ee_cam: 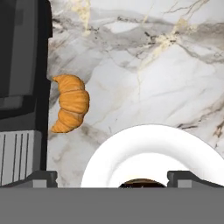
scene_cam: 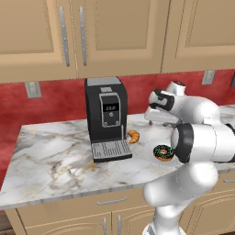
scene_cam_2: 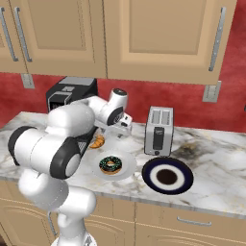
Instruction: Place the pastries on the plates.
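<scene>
navy plate [scene_cam_2: 167, 176]: near the table's front edge, bare, waiting for a pastry.
donut [scene_cam_2: 111, 165]: already on the white plate [scene_cam_2: 126, 169].
hand [ee_cam: 112, 178]: fingers wide, holding nothing.
croissant [ee_cam: 71, 103]: on the table, beside the coffee machine [scene_cam: 105, 118].

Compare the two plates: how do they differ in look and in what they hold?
The white plate is plain and glossy; the navy plate has a white inner ring and a dark centre. The white plate holds the donut; the navy plate holds nothing. Both are round and lie flat on the counter.
</scene>
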Controlling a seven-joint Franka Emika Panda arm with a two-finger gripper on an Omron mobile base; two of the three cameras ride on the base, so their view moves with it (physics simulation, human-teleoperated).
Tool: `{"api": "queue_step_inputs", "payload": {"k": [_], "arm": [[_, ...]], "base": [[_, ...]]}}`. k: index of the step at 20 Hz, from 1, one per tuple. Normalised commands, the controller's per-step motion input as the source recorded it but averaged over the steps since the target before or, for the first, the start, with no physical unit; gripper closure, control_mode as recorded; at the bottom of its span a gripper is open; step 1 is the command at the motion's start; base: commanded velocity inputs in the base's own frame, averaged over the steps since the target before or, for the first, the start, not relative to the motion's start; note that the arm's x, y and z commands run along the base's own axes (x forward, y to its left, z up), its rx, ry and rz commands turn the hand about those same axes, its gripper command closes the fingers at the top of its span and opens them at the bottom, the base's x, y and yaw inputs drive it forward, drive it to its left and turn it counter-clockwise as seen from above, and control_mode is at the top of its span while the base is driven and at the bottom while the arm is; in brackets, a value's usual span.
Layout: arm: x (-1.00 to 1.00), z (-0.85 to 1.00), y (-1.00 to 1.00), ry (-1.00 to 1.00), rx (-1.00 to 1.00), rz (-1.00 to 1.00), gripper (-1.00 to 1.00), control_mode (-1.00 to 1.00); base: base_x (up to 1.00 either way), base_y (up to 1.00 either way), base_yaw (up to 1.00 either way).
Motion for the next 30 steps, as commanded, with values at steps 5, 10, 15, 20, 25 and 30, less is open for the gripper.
{"api": "queue_step_inputs", "payload": {"k": [5,10,15,20,25,30], "arm": [[0.27,-0.31,0.12,0.05,0.05,0.00,-1.00,-1.00],[0.14,-0.42,0.16,0.08,0.06,0.00,-1.00,-1.00],[0.00,-0.05,0.32,0.01,0.04,0.00,-1.00,-1.00],[0.12,-0.04,0.19,0.00,0.02,0.00,-1.00,-1.00],[0.13,-0.11,0.05,0.00,0.01,0.00,-1.00,-1.00],[0.07,-0.33,0.08,0.00,0.00,0.00,-1.00,-1.00]], "base": [[0.00,0.00,0.00],[0.00,0.00,0.00],[0.00,0.00,0.00],[0.00,0.00,0.00],[0.00,0.00,0.00],[0.00,0.00,0.00]]}}
